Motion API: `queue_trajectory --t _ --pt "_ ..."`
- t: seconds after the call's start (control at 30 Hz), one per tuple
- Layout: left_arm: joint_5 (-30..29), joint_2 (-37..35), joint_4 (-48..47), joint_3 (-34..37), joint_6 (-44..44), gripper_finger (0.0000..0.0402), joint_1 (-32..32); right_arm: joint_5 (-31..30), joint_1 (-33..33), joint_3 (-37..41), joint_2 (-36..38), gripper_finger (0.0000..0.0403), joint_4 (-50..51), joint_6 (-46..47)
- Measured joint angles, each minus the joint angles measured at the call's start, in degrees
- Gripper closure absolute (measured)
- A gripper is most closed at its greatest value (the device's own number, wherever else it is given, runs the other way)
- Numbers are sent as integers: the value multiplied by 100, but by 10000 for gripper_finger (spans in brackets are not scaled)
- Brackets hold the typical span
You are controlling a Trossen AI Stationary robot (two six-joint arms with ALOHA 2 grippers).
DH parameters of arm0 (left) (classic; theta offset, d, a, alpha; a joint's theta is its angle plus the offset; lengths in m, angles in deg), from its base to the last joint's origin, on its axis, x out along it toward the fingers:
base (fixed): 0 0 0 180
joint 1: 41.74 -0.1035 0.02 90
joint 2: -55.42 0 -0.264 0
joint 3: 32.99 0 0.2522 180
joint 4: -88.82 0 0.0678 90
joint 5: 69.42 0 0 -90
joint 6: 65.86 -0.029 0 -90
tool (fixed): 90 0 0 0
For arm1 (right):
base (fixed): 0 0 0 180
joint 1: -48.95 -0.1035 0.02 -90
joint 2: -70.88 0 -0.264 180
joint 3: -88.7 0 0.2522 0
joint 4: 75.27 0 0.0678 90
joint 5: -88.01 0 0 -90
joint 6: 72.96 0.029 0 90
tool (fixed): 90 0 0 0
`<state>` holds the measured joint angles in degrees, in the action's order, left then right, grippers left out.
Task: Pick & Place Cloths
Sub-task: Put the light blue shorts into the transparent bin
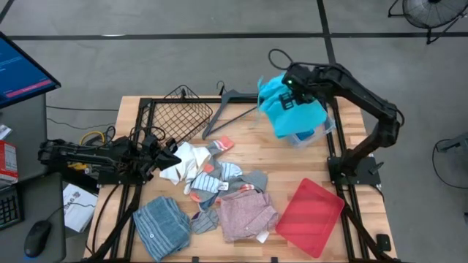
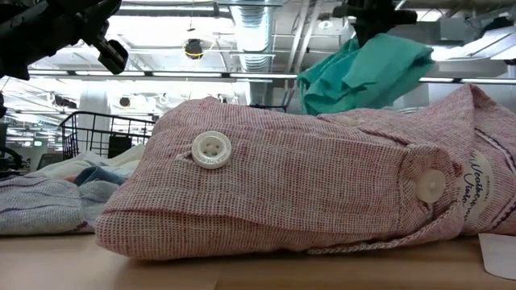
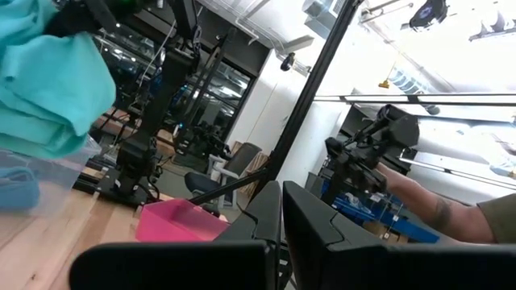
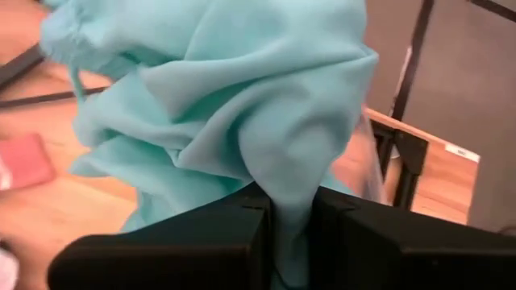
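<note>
Overhead, the right gripper (image 4: pixel 290 213) pinches a soft, crumpled turquoise cloth (image 1: pixel 289 108) above a clear plastic bin (image 1: pixel 316 134). Left gripper (image 3: pixel 282 211), fingers together and empty, waits near the heaped cloths (image 1: pixel 219 191).

The turquoise cloth (image 4: pixel 242 105) is soft, matt knit, falling in smooth folds where the right gripper's (image 4: pixel 289 211) matt black plastic fingers (image 4: pixel 234 221) pinch it. The table (image 1: pixel 307 164) is pale, lightly varnished wood with visible planks. The pink checked cloth (image 2: pixel 322 177) is a coarse weave with glossy white plastic buttons (image 2: pixel 210 149) and a printed paper label (image 2: pixel 482 179). The basket (image 1: pixel 179 113) is thin dark wire. The red tray (image 1: pixel 310 217) looks like smooth plastic. The bin (image 1: pixel 314 131) is clear plastic. The striped cloth (image 1: pixel 162 223) is a soft weave.
</note>
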<state>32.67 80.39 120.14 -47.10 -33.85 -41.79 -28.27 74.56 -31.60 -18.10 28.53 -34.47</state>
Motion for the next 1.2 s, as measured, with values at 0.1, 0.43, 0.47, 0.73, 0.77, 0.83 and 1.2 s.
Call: queue_trajectory --t 0.1,0.43,0.47,0.73,0.77,0.83,1.2 --pt "-1 0 0 1 0 400 -2 4 257 7 -52 375 0 -183" --pt "-1 0 2 1 0 400 0 263 920 985 29 375 0 -686" --pt "-1 0 2 0 0 400 -2 262 945 1199 119 375 -9 -700" --pt "-1 0 2 -1 0 400 -2 343 1365 2585 763 375 -190 -969" --pt "1 0 0 1 0 400 -2 390 1427 2715 784 375 -344 -1083" --pt "-1 0 2 1 0 400 -2 406 1481 2945 793 375 -624 -1260" --pt "-1 0 2 1 0 400 -1 896 1545 3217 143 375 -1839 -2107"
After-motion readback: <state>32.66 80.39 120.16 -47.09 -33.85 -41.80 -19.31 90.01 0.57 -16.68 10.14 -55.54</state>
